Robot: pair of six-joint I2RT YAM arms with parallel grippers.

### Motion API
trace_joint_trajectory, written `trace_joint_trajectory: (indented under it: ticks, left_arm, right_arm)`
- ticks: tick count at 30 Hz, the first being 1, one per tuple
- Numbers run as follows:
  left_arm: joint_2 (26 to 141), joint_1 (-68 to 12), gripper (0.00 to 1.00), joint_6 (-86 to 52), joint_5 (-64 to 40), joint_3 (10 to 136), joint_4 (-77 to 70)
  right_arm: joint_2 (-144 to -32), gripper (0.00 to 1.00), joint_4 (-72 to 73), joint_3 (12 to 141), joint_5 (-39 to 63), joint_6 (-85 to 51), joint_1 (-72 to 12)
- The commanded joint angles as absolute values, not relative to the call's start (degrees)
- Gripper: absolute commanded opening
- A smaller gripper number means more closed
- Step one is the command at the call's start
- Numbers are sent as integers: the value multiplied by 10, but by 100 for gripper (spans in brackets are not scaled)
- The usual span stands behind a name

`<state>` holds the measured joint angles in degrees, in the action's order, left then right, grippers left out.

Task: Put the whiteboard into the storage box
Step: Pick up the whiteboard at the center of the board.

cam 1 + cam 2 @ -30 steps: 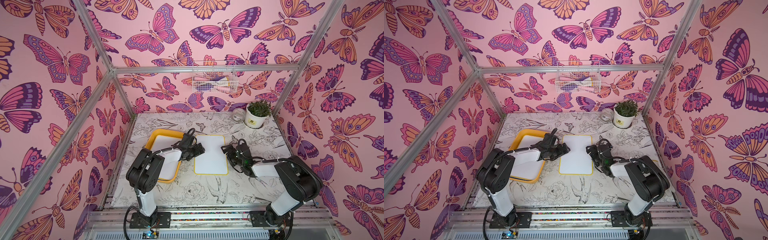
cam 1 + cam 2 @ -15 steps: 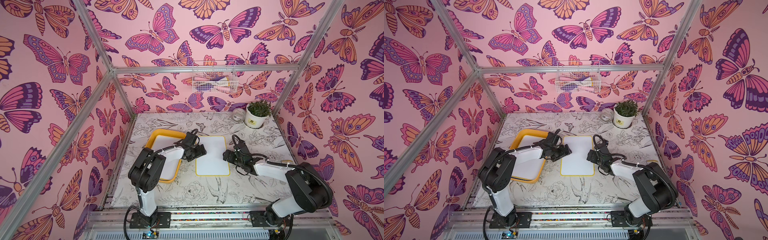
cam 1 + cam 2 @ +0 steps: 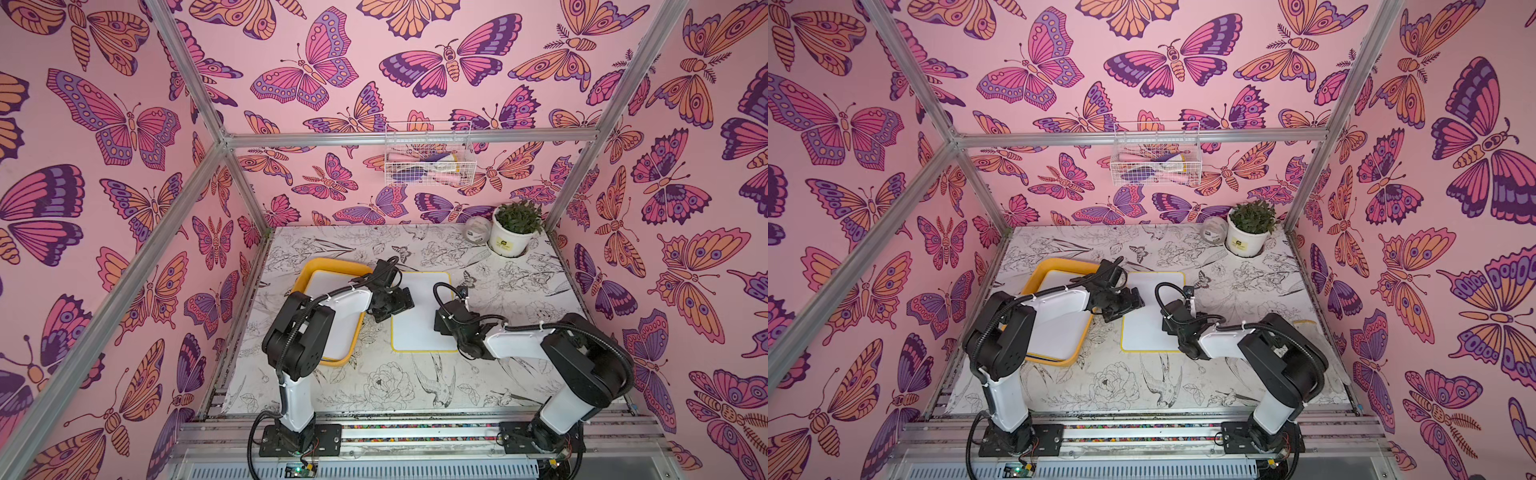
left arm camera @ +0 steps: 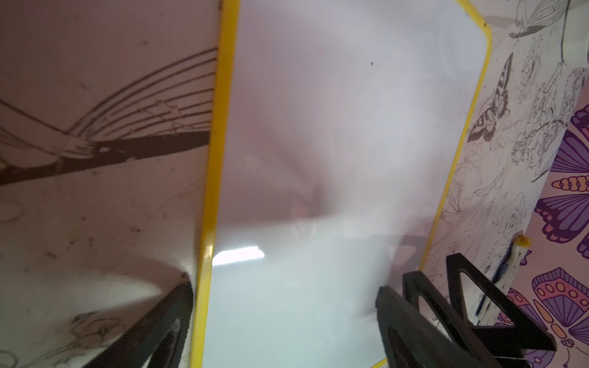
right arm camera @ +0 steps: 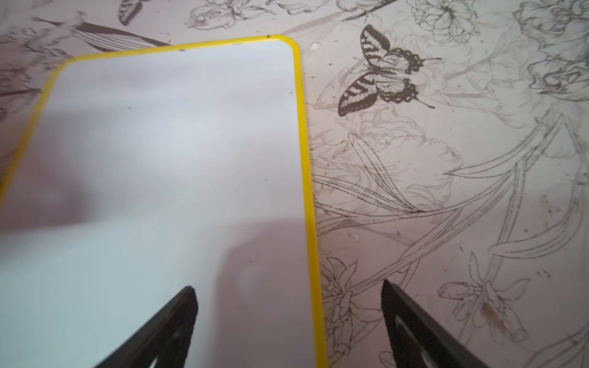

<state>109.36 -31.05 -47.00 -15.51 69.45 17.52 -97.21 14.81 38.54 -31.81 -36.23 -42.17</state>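
Your left gripper (image 4: 283, 290) is hanging wide open across the whiteboard's (image 4: 334, 127) left edge, and your right gripper (image 5: 288, 286) is gaping wide across its right edge. The board's lying flat on the table (image 3: 519, 291), just right of the storage box (image 3: 328, 261).

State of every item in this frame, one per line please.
Whiteboard: flat on table, outside box.
Box: holds another white board.
Left gripper: open, straddling whiteboard's edge.
Right gripper: open, straddling opposite edge.
Plant: upright.
Basket: hanging, filled.
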Motion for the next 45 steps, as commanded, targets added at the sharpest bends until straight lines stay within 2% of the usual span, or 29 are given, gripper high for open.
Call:
trace_joint_trajectory:
  ticks: [1, 7, 19, 24, 31, 34, 45]
  left_arm:
    - [1143, -313, 95, -475, -153, 676, 259]
    - [1160, -313, 96, -479, -152, 687, 264]
    - [1193, -317, 96, -485, -169, 715, 258]
    - [1204, -319, 96, -485, -192, 712, 228]
    - [1198, -322, 95, -464, -209, 691, 186]
    - [1190, -322, 95, -457, -213, 679, 175]
    - [1168, -322, 95, -445, -219, 639, 145]
  right_arm:
    - [-994, 93, 170, 414, -395, -379, -435]
    - [-1036, 93, 172, 439, -392, -398, -451]
    - [-1075, 93, 206, 434, -288, -448, -454]
    - [-1054, 93, 223, 427, -191, -469, -448]
    - [-1020, 93, 177, 447, 85, -540, -368]
    - [-1016, 93, 182, 446, 166, -581, -341]
    - [-1015, 92, 220, 415, 295, -731, -276]
